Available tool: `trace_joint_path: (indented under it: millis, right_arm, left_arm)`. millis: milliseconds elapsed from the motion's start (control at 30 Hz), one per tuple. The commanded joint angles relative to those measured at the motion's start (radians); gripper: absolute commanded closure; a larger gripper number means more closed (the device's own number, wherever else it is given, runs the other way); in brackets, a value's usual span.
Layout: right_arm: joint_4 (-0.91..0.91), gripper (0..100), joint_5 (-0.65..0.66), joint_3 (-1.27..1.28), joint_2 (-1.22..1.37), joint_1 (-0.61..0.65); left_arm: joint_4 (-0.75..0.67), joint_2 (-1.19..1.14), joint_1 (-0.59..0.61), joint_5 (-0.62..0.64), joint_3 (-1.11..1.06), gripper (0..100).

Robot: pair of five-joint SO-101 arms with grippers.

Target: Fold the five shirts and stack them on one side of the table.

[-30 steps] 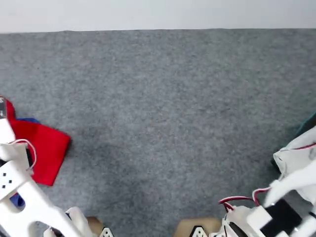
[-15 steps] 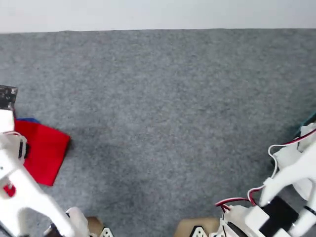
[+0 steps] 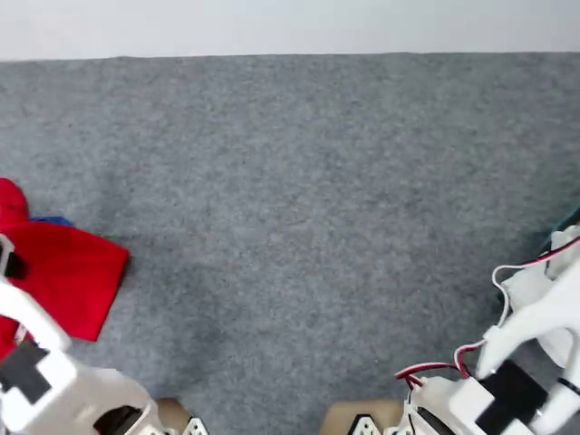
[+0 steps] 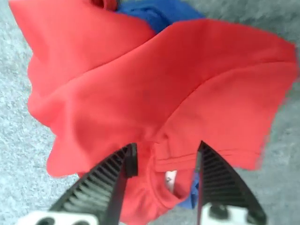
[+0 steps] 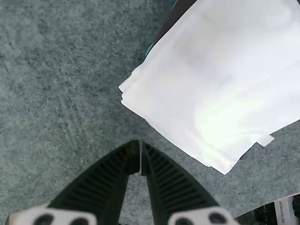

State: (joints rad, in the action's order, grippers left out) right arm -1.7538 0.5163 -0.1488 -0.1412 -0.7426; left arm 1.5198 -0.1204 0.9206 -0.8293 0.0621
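Note:
A red shirt (image 3: 68, 276) lies rumpled at the table's left edge, on top of a blue shirt (image 3: 53, 220) of which only a sliver peeks out. In the left wrist view the red shirt (image 4: 154, 93) spreads below my left gripper (image 4: 164, 157), which hangs open above its collar; the blue shirt (image 4: 159, 11) shows past it. At the right edge a folded white shirt (image 5: 220, 79) rests on a dark teal one (image 5: 168, 18). My right gripper (image 5: 140, 157) is shut and empty, just off the white shirt's corner over bare felt.
Grey felt (image 3: 308, 181) covers the table, with a wide open stretch between the two piles. A pale wall (image 3: 290, 27) runs along the far edge. The arm bases and red wires (image 3: 435, 367) sit at the near edge.
The left arm has pulled back toward the near-left corner, uncovering more of the red shirt. The right arm shifted slightly outward at first, then held still.

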Motion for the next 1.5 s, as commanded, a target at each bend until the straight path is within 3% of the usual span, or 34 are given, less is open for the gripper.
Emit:
trace_joint_path:
  millis: [0,667,867,1067,1300,1467]
  right_arm:
    - [-0.042,98.9,0.003,-0.043,-0.053,0.008]
    - [-0.042,98.9,0.002,-0.043,-0.053,0.111]
    - [-0.042,98.9,0.002,-0.043,-0.053,0.111]
    - [-0.042,98.9,0.002,-0.043,-0.053,0.110]
    - [-0.044,98.9,0.002,-0.043,-0.054,0.107]
    - [-0.044,98.9,0.002,-0.043,-0.054,0.107]
  left_arm:
    - [0.012,-0.043,0.029,-0.018,0.114,79]
    - [0.011,-0.304,0.094,-0.015,0.414,80]
    - [0.035,-0.316,0.074,0.035,0.464,100]
    - [0.235,-0.316,0.021,0.043,0.645,100]
    - [0.235,-0.152,-0.081,0.285,0.814,100]
    - [0.235,0.021,-0.284,0.476,0.812,100]
